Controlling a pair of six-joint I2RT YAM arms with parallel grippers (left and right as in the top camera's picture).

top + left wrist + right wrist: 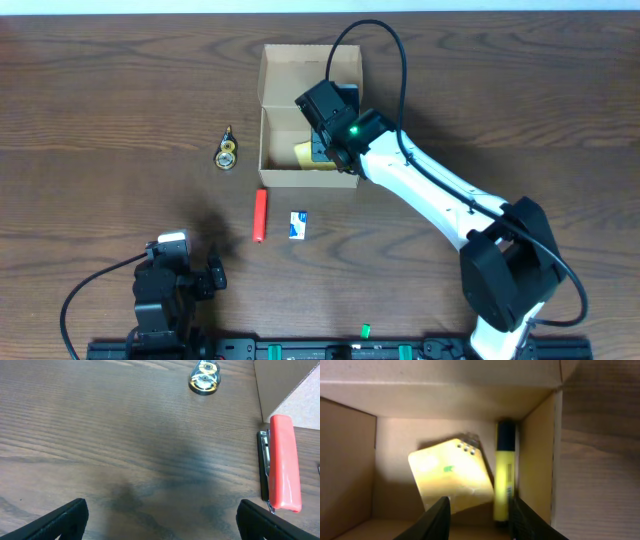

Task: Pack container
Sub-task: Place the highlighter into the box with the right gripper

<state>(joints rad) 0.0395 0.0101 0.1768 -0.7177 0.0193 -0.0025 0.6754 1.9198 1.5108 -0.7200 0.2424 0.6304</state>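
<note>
The container is a tan cardboard box [283,178] with its flap lid folded open at the far side; its corner also shows in the left wrist view [287,387]. Inside it lie a pale yellow sticky-note pad [452,472] and a yellow highlighter [504,475] against the right wall. My right gripper [480,520] is open and empty, held above the box, over the pad; overhead it sits over the box's right half [325,135]. My left gripper [165,525] is open and empty, low over bare table at the near left [185,268].
On the table in front of the box lie a red-handled tool [259,215] [285,462] and a small blue-and-white packet [298,224]. A small gold-and-silver correction-tape dispenser [228,152] [204,377] lies left of the box. The right arm's cable arcs over the box.
</note>
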